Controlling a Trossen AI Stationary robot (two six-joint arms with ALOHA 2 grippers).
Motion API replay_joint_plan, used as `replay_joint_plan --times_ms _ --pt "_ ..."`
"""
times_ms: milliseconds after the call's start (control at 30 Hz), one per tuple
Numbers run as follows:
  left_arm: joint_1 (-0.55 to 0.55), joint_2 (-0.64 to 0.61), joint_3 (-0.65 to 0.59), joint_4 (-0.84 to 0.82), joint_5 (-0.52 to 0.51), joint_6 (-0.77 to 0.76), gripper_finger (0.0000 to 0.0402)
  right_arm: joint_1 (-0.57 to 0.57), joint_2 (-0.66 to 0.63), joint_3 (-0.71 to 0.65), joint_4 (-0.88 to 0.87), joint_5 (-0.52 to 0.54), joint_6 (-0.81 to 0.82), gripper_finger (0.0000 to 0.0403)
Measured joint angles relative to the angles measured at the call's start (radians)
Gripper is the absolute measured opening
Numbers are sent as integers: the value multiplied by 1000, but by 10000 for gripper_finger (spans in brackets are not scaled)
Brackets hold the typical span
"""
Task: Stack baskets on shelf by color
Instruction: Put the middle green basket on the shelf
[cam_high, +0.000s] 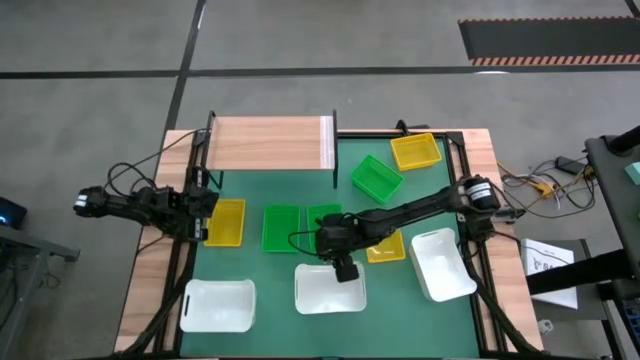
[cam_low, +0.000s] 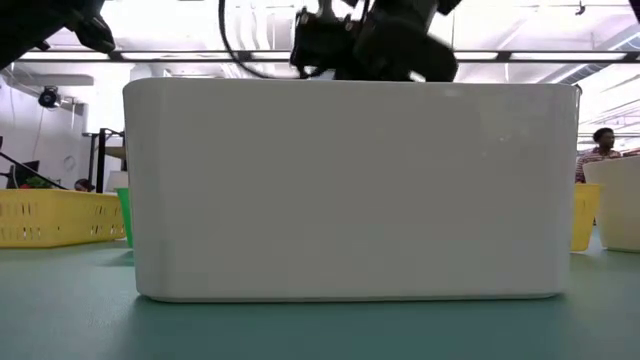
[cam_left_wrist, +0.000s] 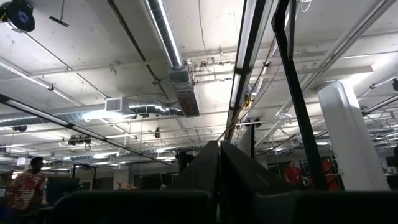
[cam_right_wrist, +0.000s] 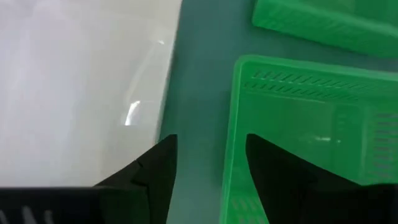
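Observation:
The wooden shelf (cam_high: 270, 143) stands at the far left of the green mat. Three white baskets (cam_high: 218, 304) (cam_high: 330, 288) (cam_high: 441, 263) rest on their bases along the near side. Green baskets (cam_high: 281, 227) (cam_high: 325, 222) (cam_high: 376, 178) and yellow baskets (cam_high: 225, 222) (cam_high: 386, 247) (cam_high: 418, 152) lie across the middle and far right. My right gripper (cam_high: 345, 265) (cam_right_wrist: 208, 168) hangs open above the gap between the middle white basket (cam_right_wrist: 81, 87) and a green basket (cam_right_wrist: 311, 124). My left gripper (cam_high: 205, 203) (cam_left_wrist: 219, 168) is shut at the left edge, tipped upward.
The low view is filled by the middle white basket's near wall (cam_low: 350, 190), with a yellow basket (cam_low: 60, 218) behind it to the left. The shelf's black posts (cam_high: 334, 150) stand at its ends. Cables and a stand (cam_high: 560, 170) lie off the table's right side.

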Motion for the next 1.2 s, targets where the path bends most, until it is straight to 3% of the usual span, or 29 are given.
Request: replay_joint_plan --times_ms 333,667,1200 --pt "0 -1 0 4 0 0 0 -11 104 6 64 24 13 139" --pt "0 -1 0 3 0 0 0 -11 95 11 64 24 5 16" --pt "0 -2 0 2 1 0 0 1 -56 17 18 23 14 9"
